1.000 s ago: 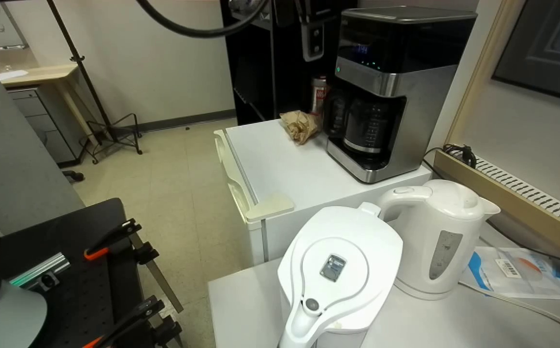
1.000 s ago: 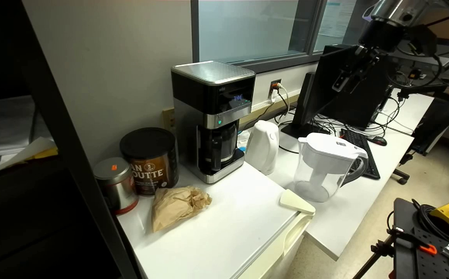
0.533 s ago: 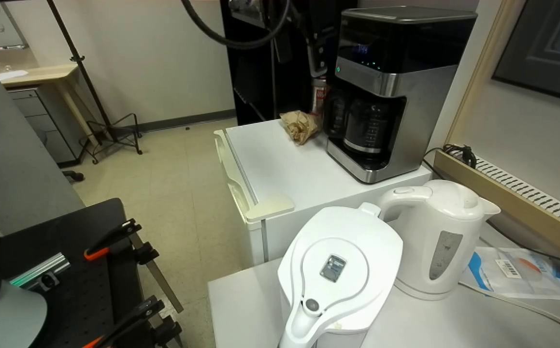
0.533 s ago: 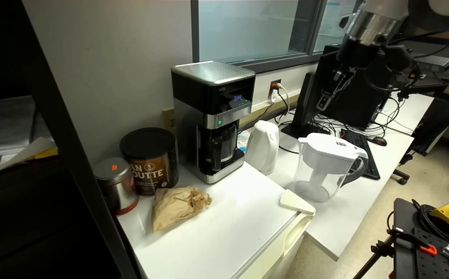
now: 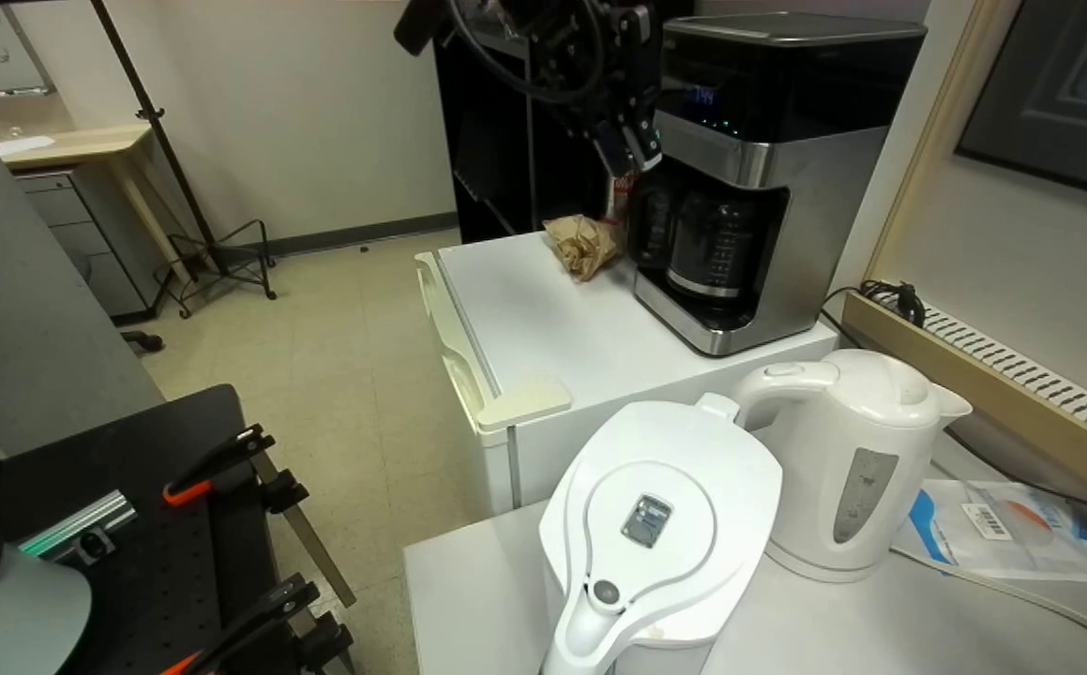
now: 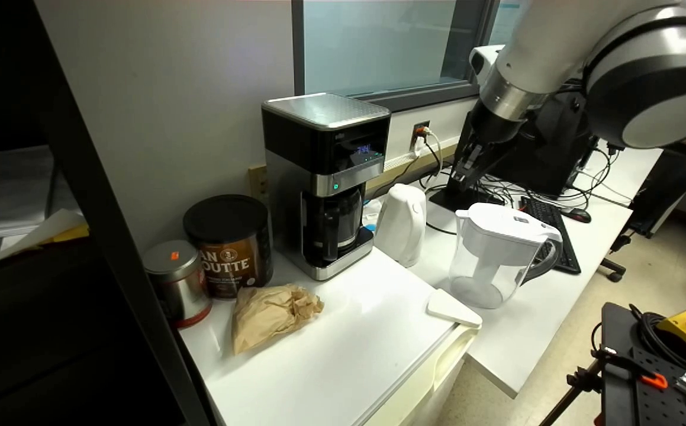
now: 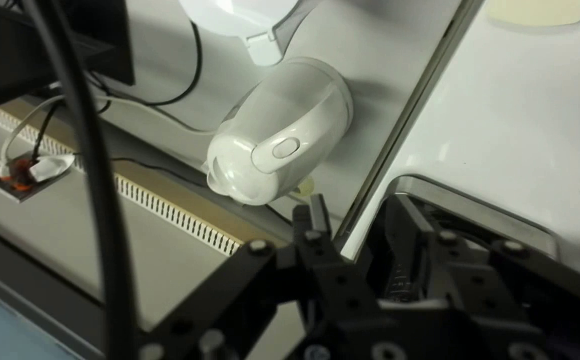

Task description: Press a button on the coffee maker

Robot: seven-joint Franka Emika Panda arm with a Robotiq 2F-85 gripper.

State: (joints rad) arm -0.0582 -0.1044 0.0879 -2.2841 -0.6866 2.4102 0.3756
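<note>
1. Black-and-silver coffee maker (image 5: 773, 159) is standing far right in an exterior view, beyond the white kettle (image 5: 815, 492).
2. End effector (image 7: 357, 212) is hanging apart from the coffee maker, holding its fingers spread.
3. Brown paper bag (image 5: 582, 246) is lying just left of the coffee maker.

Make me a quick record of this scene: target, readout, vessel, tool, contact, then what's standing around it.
target: coffee maker, upright
readout: display, lit
vessel: carafe, inside the coffee maker
tool: pincer, open
contact: none; pincer and coffee maker stand apart in an exterior view
on desk: kettle, pitcher
sharing the coffee maker's surface: paper bag, large can, small can
</note>
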